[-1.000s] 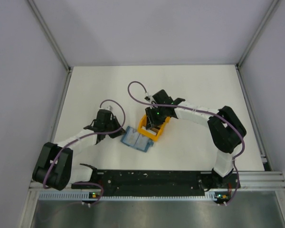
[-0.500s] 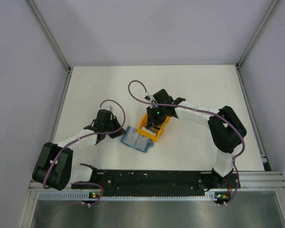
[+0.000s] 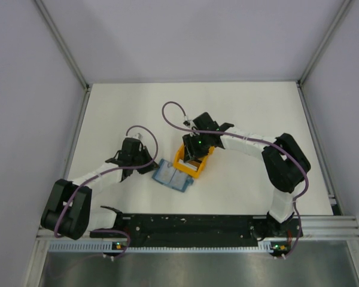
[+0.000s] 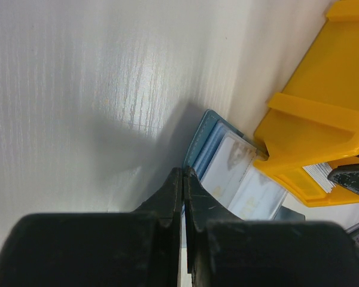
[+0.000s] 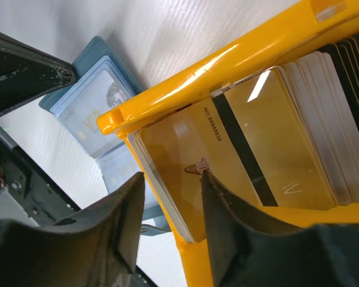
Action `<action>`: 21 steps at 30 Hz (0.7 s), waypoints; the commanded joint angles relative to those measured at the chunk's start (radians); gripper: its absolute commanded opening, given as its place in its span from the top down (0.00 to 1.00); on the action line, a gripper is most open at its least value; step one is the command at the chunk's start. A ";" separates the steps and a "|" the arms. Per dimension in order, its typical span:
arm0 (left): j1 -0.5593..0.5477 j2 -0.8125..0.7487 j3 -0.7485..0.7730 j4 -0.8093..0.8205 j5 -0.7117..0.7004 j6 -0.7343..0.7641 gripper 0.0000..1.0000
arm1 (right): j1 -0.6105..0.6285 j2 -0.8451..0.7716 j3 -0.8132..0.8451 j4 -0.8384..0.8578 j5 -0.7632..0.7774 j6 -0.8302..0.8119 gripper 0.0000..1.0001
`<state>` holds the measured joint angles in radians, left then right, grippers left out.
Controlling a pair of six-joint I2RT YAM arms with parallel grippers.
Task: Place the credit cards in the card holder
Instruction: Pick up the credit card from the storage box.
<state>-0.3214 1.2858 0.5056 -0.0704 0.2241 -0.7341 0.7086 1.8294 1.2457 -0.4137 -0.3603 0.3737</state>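
Your right tool [image 5: 170,179] stands partly open over glossy tan credit cards [image 5: 245,137], which are filed upright in a smooth orange plastic rack [image 5: 227,60]. The front card bears a dark magnetic stripe and print starting "NO"; the digits may be eights. The teal card holder [image 5: 90,113] lies open on the white ribbed desk [image 3: 245,107] against the rack. Your left tool [image 4: 183,173] is closed at the holder's edge.

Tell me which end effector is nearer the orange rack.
Right. The right end effector hangs open directly over the orange rack and its cards; the left end effector is shut at the card holder, beside the rack.
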 commanded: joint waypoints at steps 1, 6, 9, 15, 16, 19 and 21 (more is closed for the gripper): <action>0.005 0.000 0.010 0.044 0.004 -0.008 1.00 | -0.009 -0.006 0.026 0.003 0.015 -0.018 0.51; 0.007 0.003 0.010 0.047 0.009 -0.008 1.00 | -0.014 0.027 0.049 0.007 -0.022 -0.018 0.47; 0.007 0.006 0.010 0.050 0.011 -0.008 1.00 | -0.012 0.048 0.055 0.004 -0.043 -0.016 0.46; 0.007 0.012 0.011 0.055 0.014 -0.013 1.00 | -0.014 0.039 0.043 0.006 -0.103 -0.025 0.53; 0.007 0.012 0.013 0.055 0.015 -0.011 1.00 | -0.014 0.033 0.041 0.009 -0.114 -0.024 0.56; 0.007 0.010 0.013 0.054 0.012 -0.010 1.00 | -0.014 0.021 0.046 0.007 -0.146 -0.022 0.57; 0.007 0.012 0.013 0.055 0.012 -0.010 1.00 | -0.014 0.011 0.047 0.009 -0.164 -0.018 0.58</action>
<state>-0.3214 1.2861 0.5056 -0.0620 0.2348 -0.7345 0.6968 1.8706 1.2591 -0.4095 -0.4469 0.3595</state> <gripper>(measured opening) 0.011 0.430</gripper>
